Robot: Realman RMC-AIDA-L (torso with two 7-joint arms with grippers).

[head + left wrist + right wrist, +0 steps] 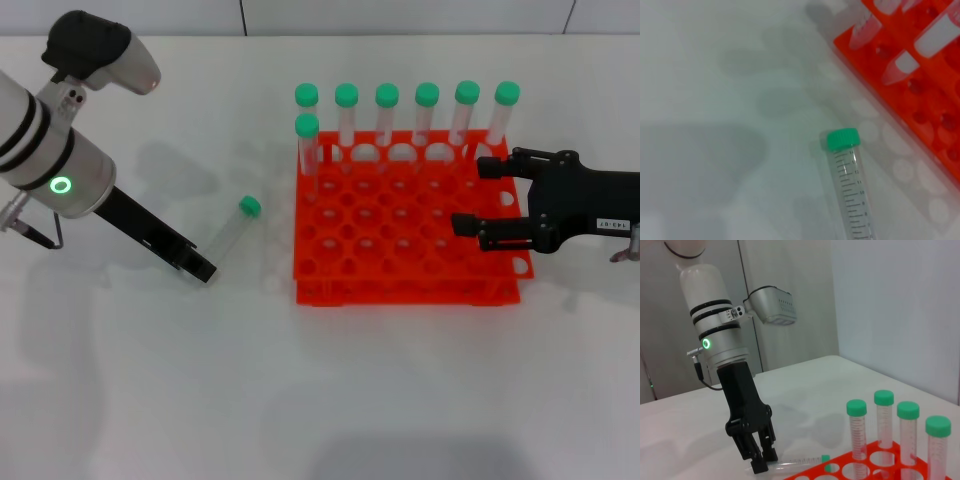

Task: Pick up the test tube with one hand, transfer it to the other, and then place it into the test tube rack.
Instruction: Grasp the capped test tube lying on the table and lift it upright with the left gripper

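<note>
The test tube (232,228) lies flat on the desk (300,400), just left of the rack (400,290). Left claw (196,265) straddles its clear end, fingers spread, nothing gripped. Best to close squarely across the barrel, then lift. Right claw (480,198) hovers released over the rack's edge.

green-capped clear test tube (230,232) flat on table, left of orange-red test tube rack (405,240)
</note>
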